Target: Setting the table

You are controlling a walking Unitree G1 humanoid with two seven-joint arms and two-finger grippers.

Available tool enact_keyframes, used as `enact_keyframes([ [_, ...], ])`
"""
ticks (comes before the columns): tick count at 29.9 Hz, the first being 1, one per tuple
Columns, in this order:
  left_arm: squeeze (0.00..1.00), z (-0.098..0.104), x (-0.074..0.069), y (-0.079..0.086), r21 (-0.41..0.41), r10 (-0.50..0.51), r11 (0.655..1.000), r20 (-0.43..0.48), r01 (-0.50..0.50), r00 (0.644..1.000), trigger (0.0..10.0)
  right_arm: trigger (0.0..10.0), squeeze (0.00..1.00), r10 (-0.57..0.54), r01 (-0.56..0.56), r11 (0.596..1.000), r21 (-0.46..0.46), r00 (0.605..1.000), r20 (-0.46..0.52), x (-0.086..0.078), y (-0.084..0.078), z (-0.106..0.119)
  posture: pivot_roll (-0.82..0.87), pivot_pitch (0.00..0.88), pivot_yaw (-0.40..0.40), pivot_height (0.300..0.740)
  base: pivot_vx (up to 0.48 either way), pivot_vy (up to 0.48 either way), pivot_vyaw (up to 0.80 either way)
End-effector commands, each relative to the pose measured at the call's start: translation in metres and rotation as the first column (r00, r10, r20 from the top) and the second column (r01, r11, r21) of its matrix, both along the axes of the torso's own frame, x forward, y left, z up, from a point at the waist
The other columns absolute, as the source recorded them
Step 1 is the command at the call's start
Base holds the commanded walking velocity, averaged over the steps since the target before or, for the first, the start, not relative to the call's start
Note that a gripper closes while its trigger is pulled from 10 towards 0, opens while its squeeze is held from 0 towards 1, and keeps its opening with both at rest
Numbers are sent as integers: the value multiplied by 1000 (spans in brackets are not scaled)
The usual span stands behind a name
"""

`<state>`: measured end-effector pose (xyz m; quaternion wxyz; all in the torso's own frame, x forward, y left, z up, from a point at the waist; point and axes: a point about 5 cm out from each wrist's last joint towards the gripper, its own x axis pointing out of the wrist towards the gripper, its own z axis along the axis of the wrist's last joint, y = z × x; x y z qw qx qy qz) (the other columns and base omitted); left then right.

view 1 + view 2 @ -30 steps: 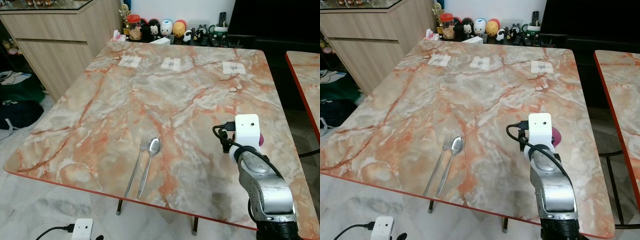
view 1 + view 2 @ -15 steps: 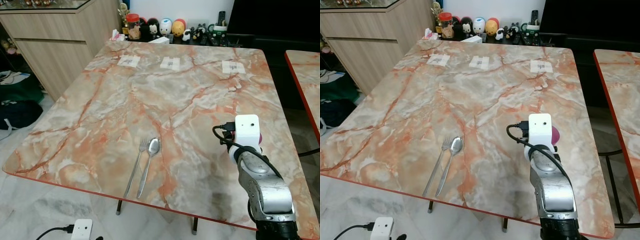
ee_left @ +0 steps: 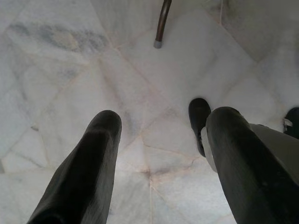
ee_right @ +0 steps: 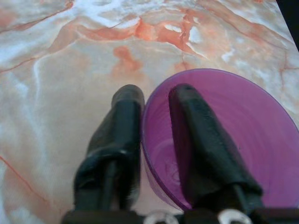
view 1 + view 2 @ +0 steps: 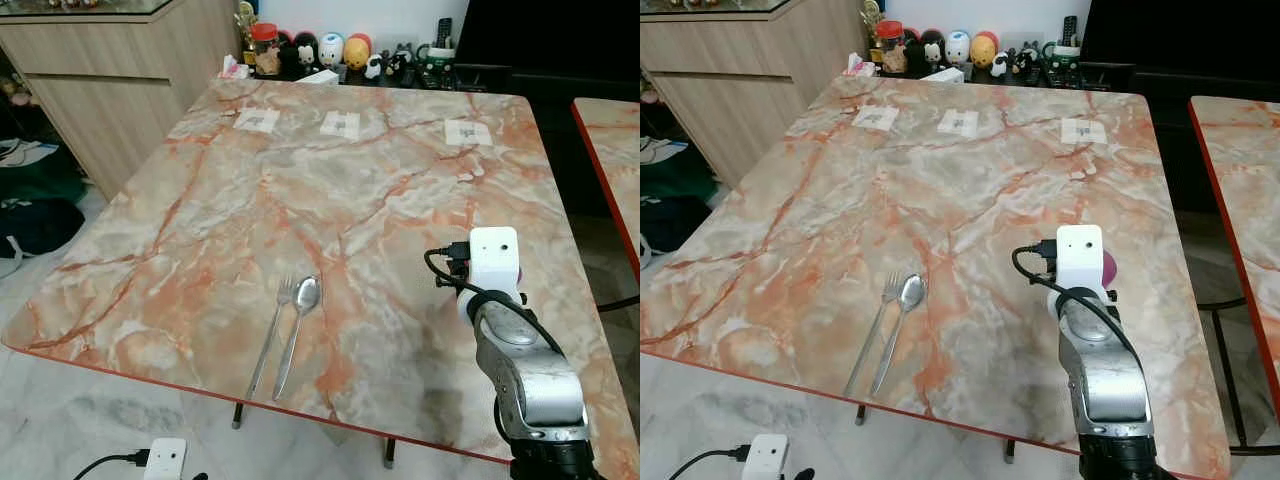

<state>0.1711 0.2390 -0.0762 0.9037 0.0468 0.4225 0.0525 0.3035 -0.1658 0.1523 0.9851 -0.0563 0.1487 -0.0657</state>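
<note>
Purple bowl (image 4: 224,135) rim between open R gripper (image 4: 154,100) fingers over marble table (image 5: 300,180)

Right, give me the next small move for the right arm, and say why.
Probably draw the open gripper away from the bowl, which already stands on the table to the right of the spoon and fork. The right gripper is open around the bowl's rim, one finger inside and one outside, above the marble; the cutlery already lies side by side near the front edge.
</note>
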Motion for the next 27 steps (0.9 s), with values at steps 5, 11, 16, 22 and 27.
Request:
enact_keyframes([
  [5, 0, -1, -6, 6, 2, 12, 1000, -26, -12, 1000, 10000, 0, 0, -11, 10, 1000, 25, 1000, 12, -2, 1, 0, -125, 124, 43, 740, 0, 0, 0],
  [11, 0, -4, -10, 3, -1, 12, 1000, -42, -12, 999, 10000, 0, 0, -33, 33, 999, 16, 999, 30, -5, 1, -1, -126, 125, 42, 740, 0, 0, 0],
  [16, 0, -8, -13, -7, -10, 6, 1000, -53, -6, 999, 10000, 0, 0, -60, 59, 998, 8, 997, 52, -9, 0, -2, -126, 125, 40, 740, 0, 0, 0],
  [22, 0, -9, -12, -13, -15, 2, 1000, -51, -3, 999, 10000, 0, 0, -63, 67, 997, -28, 989, 133, -11, -2, 5, -130, 126, 38, 740, 0, 0, 0],
  [27, 0, -7, -8, -11, -14, 3, 1000, -44, -4, 999, 10000, 0, 0, -71, 75, 997, -15, 984, 165, -12, -3, 6, -130, 127, 35, 740, 0, 0, 0],
])
